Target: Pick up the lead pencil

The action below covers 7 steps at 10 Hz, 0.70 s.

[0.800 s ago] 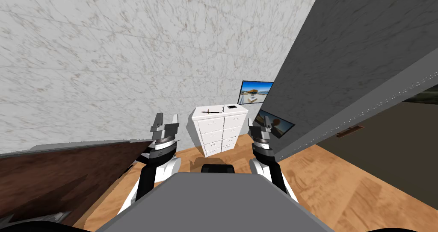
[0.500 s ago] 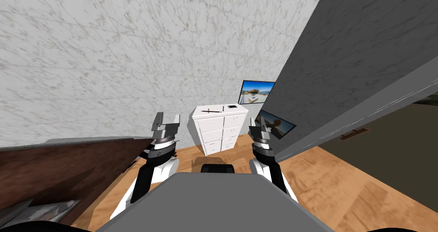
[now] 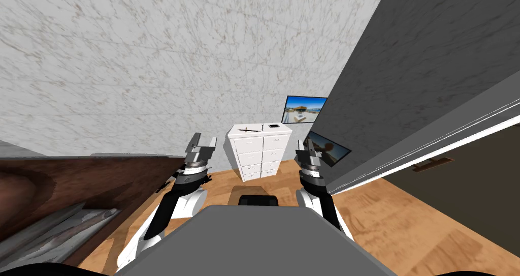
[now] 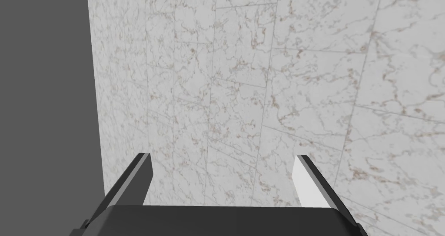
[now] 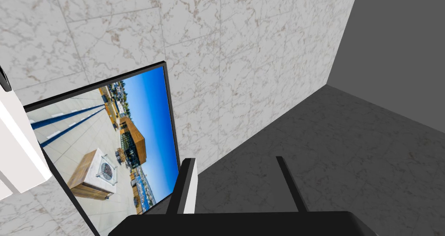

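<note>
A thin dark pencil (image 3: 248,130) lies on top of a white chest of drawers (image 3: 259,157) standing ahead against the marbled wall. Beside it on the same top rest a short light stick (image 3: 262,127) and a small dark flat object (image 3: 274,126). My left gripper (image 3: 201,144) is raised in front of me, left of the chest and well short of it, open with nothing between its fingers (image 4: 308,181). My right gripper (image 3: 308,145) is held up to the right of the chest, open and empty as well (image 5: 237,181).
A dark brown wooden piece of furniture (image 3: 76,186) stands close on my left, with grey slabs at its foot. A dark grey wall (image 3: 406,85) runs along my right, carrying a framed picture (image 3: 327,147). Another picture (image 3: 303,109) hangs behind the chest. The wood floor (image 3: 228,179) leads to the chest.
I have turned slightly: the brown furniture on my left has come further into view and the chest has slid a little up. My left gripper has shifted slightly right; both stay open.
</note>
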### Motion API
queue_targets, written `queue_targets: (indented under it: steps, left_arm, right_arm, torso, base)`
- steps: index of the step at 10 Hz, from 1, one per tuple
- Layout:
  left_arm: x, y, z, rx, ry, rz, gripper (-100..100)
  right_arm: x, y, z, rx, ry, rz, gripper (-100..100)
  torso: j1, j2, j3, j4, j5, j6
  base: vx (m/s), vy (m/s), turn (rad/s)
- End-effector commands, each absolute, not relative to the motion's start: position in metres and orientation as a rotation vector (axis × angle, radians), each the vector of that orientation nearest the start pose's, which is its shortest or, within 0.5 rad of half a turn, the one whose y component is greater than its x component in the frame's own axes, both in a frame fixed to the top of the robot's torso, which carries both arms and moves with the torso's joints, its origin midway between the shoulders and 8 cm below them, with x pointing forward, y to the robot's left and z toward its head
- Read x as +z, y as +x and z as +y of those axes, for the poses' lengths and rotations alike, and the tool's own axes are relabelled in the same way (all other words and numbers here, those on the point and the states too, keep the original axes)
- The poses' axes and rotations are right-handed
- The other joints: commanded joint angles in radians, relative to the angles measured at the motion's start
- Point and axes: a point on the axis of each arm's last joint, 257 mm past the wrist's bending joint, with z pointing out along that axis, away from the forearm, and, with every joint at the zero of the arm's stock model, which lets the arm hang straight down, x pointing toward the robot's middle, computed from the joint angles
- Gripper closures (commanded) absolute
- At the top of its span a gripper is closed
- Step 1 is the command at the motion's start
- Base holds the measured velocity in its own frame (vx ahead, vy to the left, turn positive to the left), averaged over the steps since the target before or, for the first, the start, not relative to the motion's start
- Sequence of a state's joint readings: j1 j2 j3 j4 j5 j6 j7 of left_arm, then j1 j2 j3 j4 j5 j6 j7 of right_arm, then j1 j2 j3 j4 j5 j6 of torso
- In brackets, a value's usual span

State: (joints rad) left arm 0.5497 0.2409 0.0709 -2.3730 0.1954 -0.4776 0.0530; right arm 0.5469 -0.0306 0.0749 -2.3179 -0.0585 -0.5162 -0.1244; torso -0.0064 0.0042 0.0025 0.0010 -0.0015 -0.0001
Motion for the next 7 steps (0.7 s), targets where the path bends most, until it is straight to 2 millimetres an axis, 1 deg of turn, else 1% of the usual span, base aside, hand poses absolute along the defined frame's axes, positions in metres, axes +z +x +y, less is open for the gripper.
queue_targets:
  steps: [1,2,3,4,5,6,7]
  left_arm:
    - [0.041,0.337,0.295,-1.425,-0.632,0.734,-100]
    - [0.040,0.338,0.294,-1.423,-0.628,0.751,-100]
    - [0.031,0.347,0.298,-1.421,-0.659,0.799,-100]
    - [0.031,0.347,0.297,-1.421,-0.655,0.805,-100]
    - [0.020,0.357,0.303,-1.416,-0.692,0.854,-100]
    - [0.020,0.357,0.302,-1.414,-0.688,0.864,-100]
    - [0.010,0.366,0.309,-1.408,-0.725,0.909,-100]
  right_arm:
    - [0.028,0.333,-0.262,1.518,0.725,0.560,0]
    - [0.028,0.333,-0.262,1.518,0.725,0.560,0]
    - [0.028,0.333,-0.262,1.518,0.725,0.560,0]
    - [0.028,0.333,-0.262,1.518,0.725,0.560,0]
    - [0.028,0.333,-0.262,1.518,0.725,0.560,0]
    - [0.028,0.333,-0.262,1.518,0.725,0.560,0]
    - [0.028,0.333,-0.262,1.518,0.725,0.560,0]
  torso:
    - [0.000,0.000,0.000,0.000,0.000,0.000]
    - [-0.002,0.002,0.001,0.000,0.000,0.000]
    - [-0.001,0.001,0.001,0.000,0.000,0.000]
    - [0.000,0.001,0.000,0.000,0.000,0.000]
    - [0.001,-0.001,0.000,0.000,0.000,0.000]
    - [0.000,-0.002,-0.001,0.000,0.000,0.000]
    - [0.001,-0.003,-0.002,-0.001,0.000,0.000]
  base:
    - [-0.100,-0.140,0.149]
    - [-0.091,-0.100,0.046]
    - [-0.079,-0.086,0.054]
    - [-0.051,-0.071,0.041]
    - [-0.031,-0.101,0.072]
    - [-0.027,-0.082,0.048]
    - [-0.039,-0.082,0.045]
